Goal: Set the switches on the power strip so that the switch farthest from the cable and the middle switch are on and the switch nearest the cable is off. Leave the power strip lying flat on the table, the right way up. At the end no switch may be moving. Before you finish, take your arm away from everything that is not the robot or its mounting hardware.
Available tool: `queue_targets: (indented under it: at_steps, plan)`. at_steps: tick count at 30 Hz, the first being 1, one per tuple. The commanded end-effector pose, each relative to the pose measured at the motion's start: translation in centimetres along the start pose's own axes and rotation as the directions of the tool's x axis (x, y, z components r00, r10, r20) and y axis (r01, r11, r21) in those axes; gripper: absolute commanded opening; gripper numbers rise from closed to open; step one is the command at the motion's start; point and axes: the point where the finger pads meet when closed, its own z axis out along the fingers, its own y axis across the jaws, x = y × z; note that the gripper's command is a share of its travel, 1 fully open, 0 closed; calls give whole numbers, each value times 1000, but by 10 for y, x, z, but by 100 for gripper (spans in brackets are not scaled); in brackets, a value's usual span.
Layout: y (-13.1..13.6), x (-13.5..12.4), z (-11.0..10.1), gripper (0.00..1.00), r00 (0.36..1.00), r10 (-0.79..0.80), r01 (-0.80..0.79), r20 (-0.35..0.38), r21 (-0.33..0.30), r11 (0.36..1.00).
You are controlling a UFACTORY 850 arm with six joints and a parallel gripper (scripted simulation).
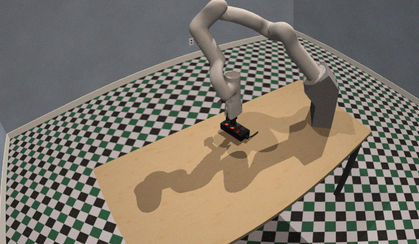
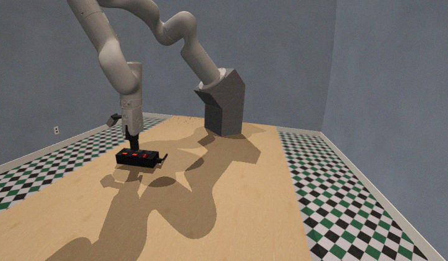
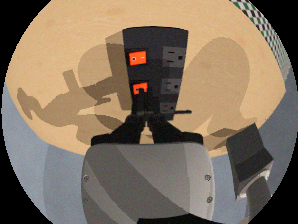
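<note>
The black power strip [image 1: 234,129] lies flat on the wooden table with three red switches on top and a short cable stub [image 1: 254,134] at its right end. It also shows in the exterior view [image 2: 136,157]. My gripper [image 2: 133,147] is shut on nothing and points straight down, with its tips at the middle switch [image 2: 134,154]. In the wrist view the strip [image 3: 154,70] runs away from the fingers [image 3: 144,111]. The farthest switch [image 3: 137,58] and the middle switch [image 3: 140,84] show there. The fingers hide the switch nearest the cable.
The grey robot base [image 1: 322,100] stands at the table's far right end. The strip lies near the table's back edge [image 1: 204,121], with checkered floor beyond.
</note>
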Motion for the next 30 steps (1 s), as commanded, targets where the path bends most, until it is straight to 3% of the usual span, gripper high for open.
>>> queue_targets:
  at_steps: [1,8,27,28,30]
  plan:
    - [0,0,-10,0,1000,0,0,0,0,1000]
    - [0,0,-20,0,1000,0,0,0,0,1000]
    - [0,0,-20,0,1000,0,0,0,0,1000]
    - [0,0,-20,100,1000,0,0,0,0,1000]
    - [0,0,-22,100,1000,0,0,0,0,1000]
